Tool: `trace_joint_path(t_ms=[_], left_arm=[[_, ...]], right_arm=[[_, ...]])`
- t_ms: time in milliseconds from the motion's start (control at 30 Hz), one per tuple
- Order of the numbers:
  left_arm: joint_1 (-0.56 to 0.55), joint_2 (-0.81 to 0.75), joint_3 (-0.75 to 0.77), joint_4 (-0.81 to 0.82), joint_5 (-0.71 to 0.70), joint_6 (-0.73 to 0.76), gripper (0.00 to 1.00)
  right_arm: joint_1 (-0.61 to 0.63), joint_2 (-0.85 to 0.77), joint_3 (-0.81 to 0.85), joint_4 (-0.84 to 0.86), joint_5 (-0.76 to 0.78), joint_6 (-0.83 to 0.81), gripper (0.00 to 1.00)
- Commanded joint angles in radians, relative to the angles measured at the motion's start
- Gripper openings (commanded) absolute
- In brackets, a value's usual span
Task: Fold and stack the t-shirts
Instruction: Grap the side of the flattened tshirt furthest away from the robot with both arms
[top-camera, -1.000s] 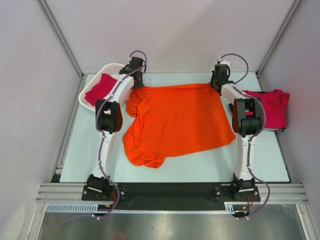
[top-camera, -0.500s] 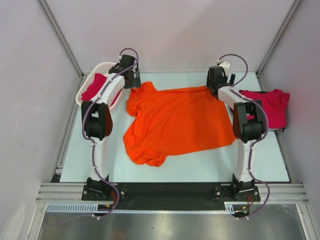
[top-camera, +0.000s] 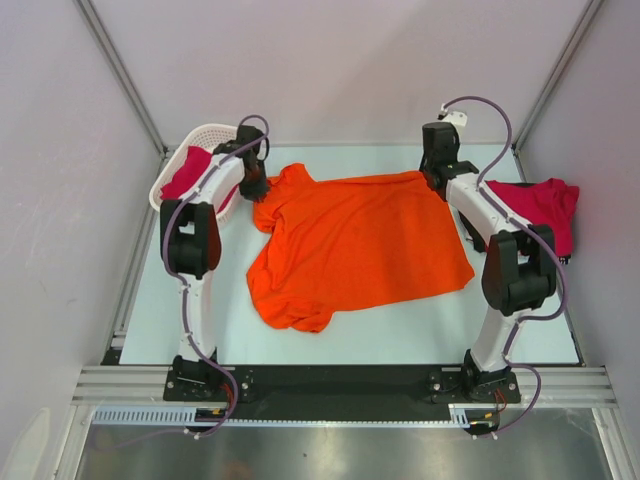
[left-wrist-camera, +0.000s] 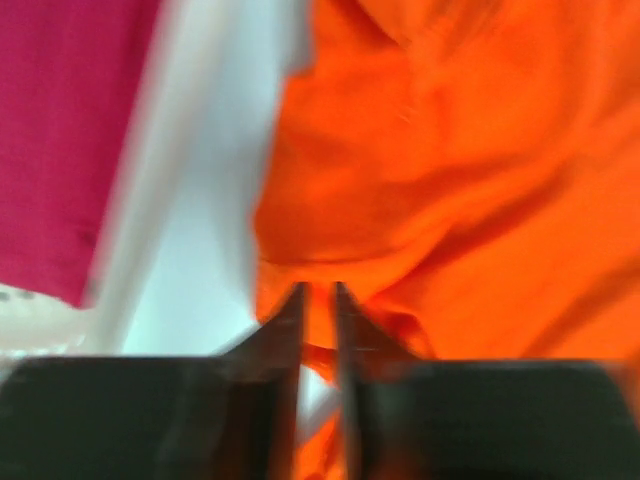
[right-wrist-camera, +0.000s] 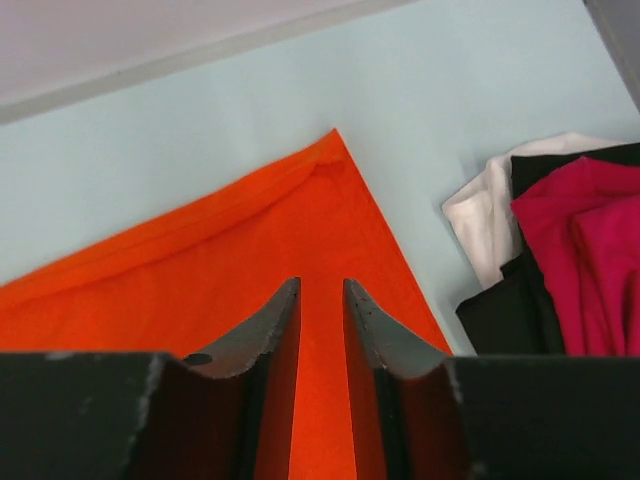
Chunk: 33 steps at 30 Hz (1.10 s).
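Since a second ago both arms have shifted at the far edge of the orange t-shirt (top-camera: 360, 245), whose far-left sleeve now pokes out towards the basket (top-camera: 205, 135). My left fingers (left-wrist-camera: 285, 320) sit nearly together at that sleeve and my right fingers (right-wrist-camera: 275, 320) narrowly apart over its far-right corner; I cannot tell whether either grips cloth. I judge this the spreading step: next I need both far corners firmly pinched and the bunched near-left part drawn flat.
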Motion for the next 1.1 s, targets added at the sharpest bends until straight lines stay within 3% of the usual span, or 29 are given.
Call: trace_joint_path(t_ms=[0, 33, 67, 300, 700, 1067], left_arm=[[-0.034, -0.058, 0.006, 0.014, 0.082, -0.026, 0.41], [-0.034, -0.030, 0.036, 0.009, 0.078, -0.033, 0.56], [-0.034, -0.015, 0.056, 0.005, 0.075, -0.040, 0.61], [-0.034, 0.081, 0.228, -0.014, 0.084, -0.114, 0.68], [-0.016, 0.125, 0.294, -0.023, 0.170, -0.143, 0.71], [-0.011, 0.139, 0.333, -0.071, 0.125, -0.145, 0.72]], right_arm=[[-0.006, 0.032, 0.030, -0.068, -0.064, 0.019, 0.35], [-0.006, 0.043, 0.054, -0.069, -0.070, 0.016, 0.38], [-0.009, 0.068, 0.066, -0.075, -0.075, 0.016, 0.43], [-0.058, 0.215, 0.194, -0.101, -0.125, 0.038, 0.63], [-0.264, 0.411, 0.402, -0.124, -0.365, 0.212, 0.63], [-0.259, 0.563, 0.571, -0.154, -0.504, 0.255, 0.61]])
